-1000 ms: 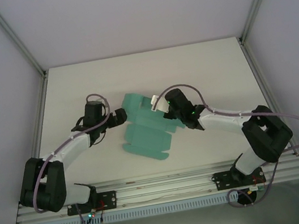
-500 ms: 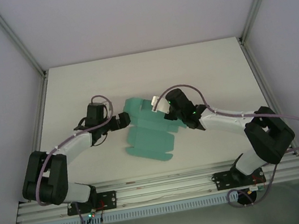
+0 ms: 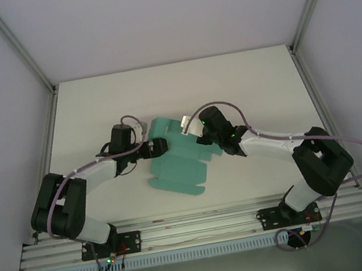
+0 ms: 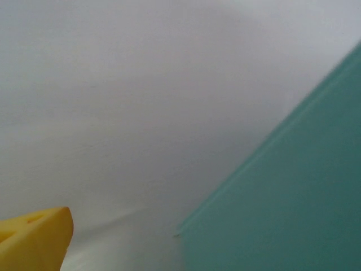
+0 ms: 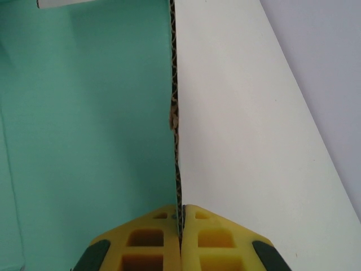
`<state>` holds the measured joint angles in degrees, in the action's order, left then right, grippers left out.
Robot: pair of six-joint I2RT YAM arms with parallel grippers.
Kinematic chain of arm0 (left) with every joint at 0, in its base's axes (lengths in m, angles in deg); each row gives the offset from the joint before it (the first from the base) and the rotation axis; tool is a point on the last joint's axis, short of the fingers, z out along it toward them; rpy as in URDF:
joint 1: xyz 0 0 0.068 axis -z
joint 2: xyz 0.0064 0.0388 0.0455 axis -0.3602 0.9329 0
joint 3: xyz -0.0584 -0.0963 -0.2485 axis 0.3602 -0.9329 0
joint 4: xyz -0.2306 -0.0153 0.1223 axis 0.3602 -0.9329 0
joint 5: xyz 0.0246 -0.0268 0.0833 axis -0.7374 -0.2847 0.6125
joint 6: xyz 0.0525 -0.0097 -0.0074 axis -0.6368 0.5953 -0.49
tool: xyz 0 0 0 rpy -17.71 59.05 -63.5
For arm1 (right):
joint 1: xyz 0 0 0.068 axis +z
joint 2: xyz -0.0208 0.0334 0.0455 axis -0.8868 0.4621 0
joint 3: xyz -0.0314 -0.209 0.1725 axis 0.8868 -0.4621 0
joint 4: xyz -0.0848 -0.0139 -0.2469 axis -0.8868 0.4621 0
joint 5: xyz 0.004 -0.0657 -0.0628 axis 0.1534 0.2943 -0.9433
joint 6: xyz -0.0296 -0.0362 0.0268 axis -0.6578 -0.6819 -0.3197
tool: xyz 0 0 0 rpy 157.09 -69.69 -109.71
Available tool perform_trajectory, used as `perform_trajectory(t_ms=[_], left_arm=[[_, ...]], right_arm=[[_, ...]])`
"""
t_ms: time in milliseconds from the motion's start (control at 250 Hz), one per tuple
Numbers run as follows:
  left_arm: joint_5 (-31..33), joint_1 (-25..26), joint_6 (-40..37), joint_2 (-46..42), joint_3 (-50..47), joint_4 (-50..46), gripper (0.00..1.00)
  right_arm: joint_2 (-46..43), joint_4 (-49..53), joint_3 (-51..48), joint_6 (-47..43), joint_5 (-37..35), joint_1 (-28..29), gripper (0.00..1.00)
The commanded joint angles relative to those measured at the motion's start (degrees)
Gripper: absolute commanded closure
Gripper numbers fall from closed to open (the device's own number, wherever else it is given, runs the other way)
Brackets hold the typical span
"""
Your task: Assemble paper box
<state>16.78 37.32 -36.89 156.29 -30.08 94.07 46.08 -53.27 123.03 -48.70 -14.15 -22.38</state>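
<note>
The paper box [image 3: 179,167] is a teal die-cut sheet lying mostly flat at the middle of the table. My right gripper [image 3: 194,131] is shut on one of its back flaps, which stands on edge. In the right wrist view the yellow fingers [image 5: 163,237] pinch the card's corrugated edge, with the teal face [image 5: 84,113] to their left. My left gripper [image 3: 158,145] is open at the sheet's left edge. In the left wrist view one yellow fingertip [image 4: 34,237] shows at the lower left, and a teal panel [image 4: 293,192] slants across the right.
The white table [image 3: 92,102] is walled in by an aluminium frame, with posts [image 3: 21,51] at the back corners and a rail [image 3: 196,227] along the near edge. Bare surface lies behind and to both sides of the sheet.
My left gripper has moved right, from beside the sheet up to its left edge. The right gripper has stayed shut on the raised flap, almost still.
</note>
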Motion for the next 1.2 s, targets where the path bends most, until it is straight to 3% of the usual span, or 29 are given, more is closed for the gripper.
perform_trajectory(t_ms=[0, 136, 304, 440, 500, 576, 719, 791, 835, 979, 1195], left_arm=[[1.5, 1.2, 0.0, 1.2, 0.8, 2.5, 0.09], [4.7, 2.4, -1.1, 3.5, 2.6, -0.1, 0.24], [3.6, 3.1, -0.4, 4.6, 2.2, 2.5, 0.44], [3.6, 3.0, 0.4, 4.4, 1.8, 4.1, 0.67], [3.4, 3.1, 0.3, 4.3, 1.8, 4.1, 0.69], [3.8, 3.1, 0.3, 3.9, 1.9, 3.6, 0.60], [4.7, 3.0, 0.8, 1.2, 1.3, 2.8, 0.25], [5.0, 3.0, 0.9, -1.4, 1.0, 2.2, 0.15], [5.7, 2.9, 1.2, -3.2, 0.8, 1.6, 0.01], [10.8, 1.4, 2.4, -8.2, 2.1, -4.1, 0.00], [18.0, -5.6, 6.5, -8.8, 6.3, -10.9, 0.00]], right_arm=[[0.4, -2.8, 1.7, 0.8, 1.1, -0.1, 1.00], [0.0, -3.2, 1.1, 0.8, 1.5, -0.1, 1.00], [-0.6, -2.2, 1.5, 0.0, 1.6, -0.1, 1.00], [-0.6, -1.6, 1.8, -0.7, 1.3, -0.1, 1.00], [-0.6, -1.3, 1.9, -1.3, 0.8, -0.1, 1.00], [-0.6, -0.9, 1.9, -2.7, -0.2, 0.0, 1.00], [0.2, -1.0, 2.0, -9.1, -6.0, 0.3, 1.00], [1.5, -2.6, 2.0, -13.2, -10.5, 0.7, 1.00], [2.3, -4.8, 1.7, -15.7, -12.7, 1.0, 1.00], [4.3, -15.5, -0.2, -21.5, -15.2, 1.4, 1.00], [10.8, -37.0, -3.0, -35.1, -19.5, 2.8, 1.00]])
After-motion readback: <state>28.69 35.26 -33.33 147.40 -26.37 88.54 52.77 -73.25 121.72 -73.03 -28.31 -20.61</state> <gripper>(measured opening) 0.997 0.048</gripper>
